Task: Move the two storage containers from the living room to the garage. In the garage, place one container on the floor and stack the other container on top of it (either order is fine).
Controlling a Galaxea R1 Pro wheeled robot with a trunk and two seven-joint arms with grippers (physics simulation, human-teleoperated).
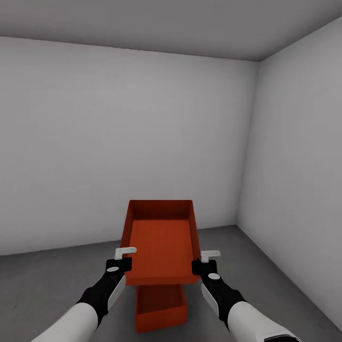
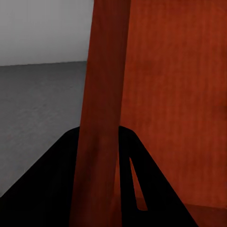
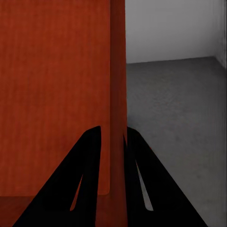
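Head view: both grippers, left gripper [image 1: 124,259] and right gripper [image 1: 202,262], clamp the upper container [image 1: 160,247] by its side walls over the lower container [image 1: 160,304] on the floor [image 1: 47,280], and I judge it roughly level and nearly centred over it.

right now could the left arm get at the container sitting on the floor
Probably not. The left gripper is shut on the left wall of the raised container, and that bin hangs right over the lower container on the floor, blocking the way down.

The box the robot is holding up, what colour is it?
Orange-red. The held storage container shows best in the head view, gripped between the left gripper and right gripper.
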